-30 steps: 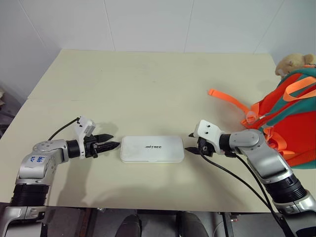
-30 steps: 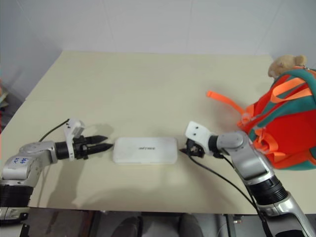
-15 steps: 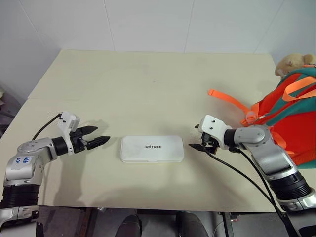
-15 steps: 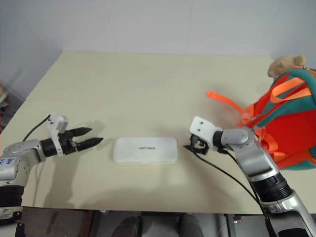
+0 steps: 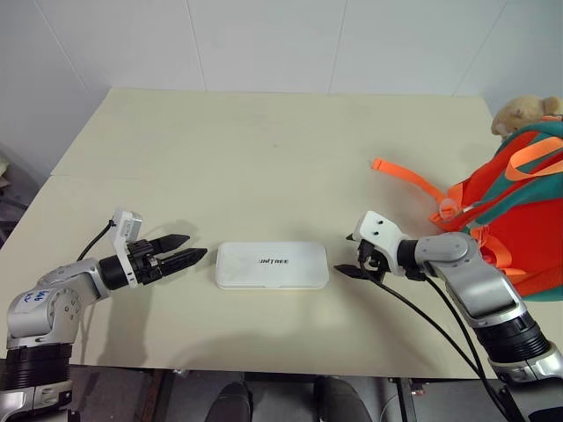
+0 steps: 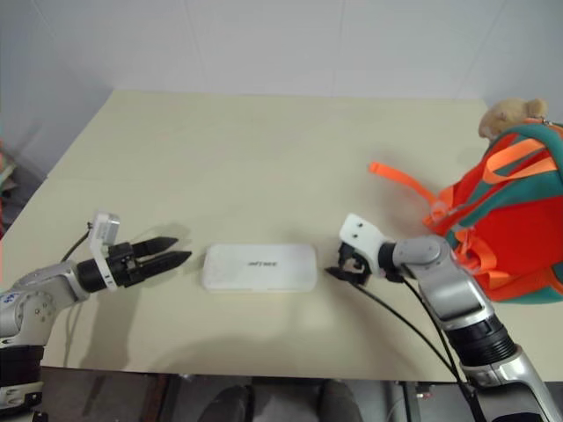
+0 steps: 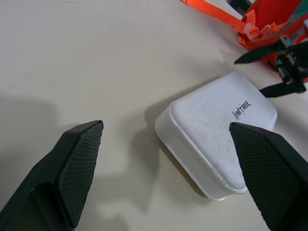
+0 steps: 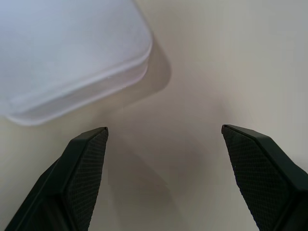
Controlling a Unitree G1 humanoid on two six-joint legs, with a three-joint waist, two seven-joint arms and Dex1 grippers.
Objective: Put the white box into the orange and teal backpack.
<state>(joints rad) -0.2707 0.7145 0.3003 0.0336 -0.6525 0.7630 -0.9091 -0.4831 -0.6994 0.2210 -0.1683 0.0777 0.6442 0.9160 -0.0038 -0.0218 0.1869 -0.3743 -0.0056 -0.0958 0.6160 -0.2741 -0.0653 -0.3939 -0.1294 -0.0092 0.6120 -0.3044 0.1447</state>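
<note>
Box (image 5: 272,265) lies flat near the front of the surface (image 5: 264,149), and from the head views we see our left end effector (image 5: 180,252) just off its left end and our right end effector (image 5: 355,259) just off its right end — neither touching it, both empty. The backpack (image 5: 515,207) sits well apart at the right edge, a tan plush toy (image 5: 521,111) on top and an orange strap (image 5: 406,177) trailing toward the middle.

Our left wrist view shows both fingers (image 7: 72,168) spread wide with the box ahead between them, lettering up. Our right wrist view shows that end effector wide open too, over bare surface, a box corner (image 8: 72,53) off to one side.

We judge the main risk is the thin, smooth case — closing unevenly could push it across the surface or skid it out of a pinch. We cannot tell if the backpack is open; a shut or slumped mouth would block insertion.
</note>
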